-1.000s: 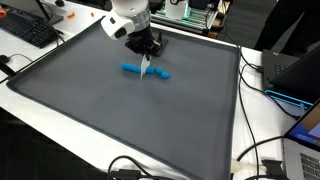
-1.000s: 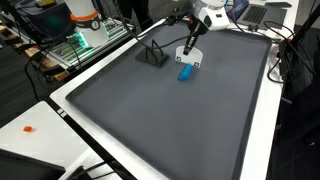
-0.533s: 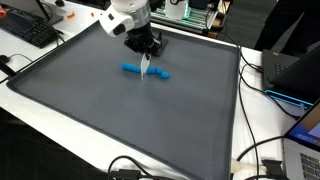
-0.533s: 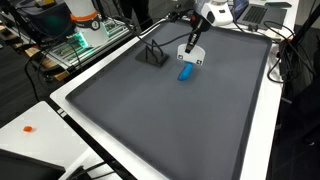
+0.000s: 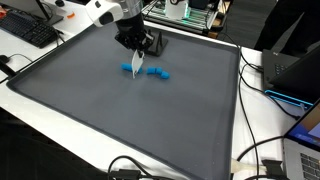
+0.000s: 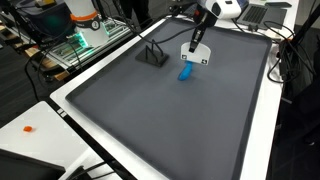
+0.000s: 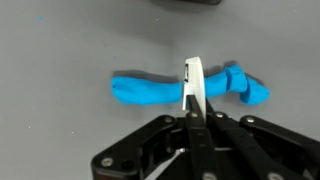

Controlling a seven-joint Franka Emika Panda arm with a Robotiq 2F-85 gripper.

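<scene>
Blue thing (image 7: 150, 90) lies flat on the gray mat (image 5: 100, 110), upper-centre of the bench (image 5: 50, 125) in both exterior views. It's a soft, matte, lumpy strip: long and narrow, smooth and rounded at the left end in the wrist view, bunched into a knobbly clump at the right end. Approx. horizontal in the wrist view, and short and stubby seen end-on in an exterior view (image 6: 186, 72). The mat is dull, fine-grained, w/ a thin dark border; the bench around it is white and smooth. Tool (image 7: 193, 68): black angular linkage w/ one thin flat white blade clamped btwn its fingers. In the wrist view it comes in from the bottom edge and the blade crosses the strip right of its middle; can't tell if the tip touches it. In an exterior view the white tip (image 5: 137, 70) points down at the strip's left part. The arm's glossy white housing (image 5: 110, 12) sits at the top of the frame, wrist bent so the tool hangs approx. vertical, leaning slightly. In an exterior view a small black wire-like stand (image 6: 153, 55) sits on the mat left of the tool, well apart. A black keyboard (image 5: 30, 30) is at upper left, off the mat; black cables (image 5: 260, 150) loop at lower right.
</scene>
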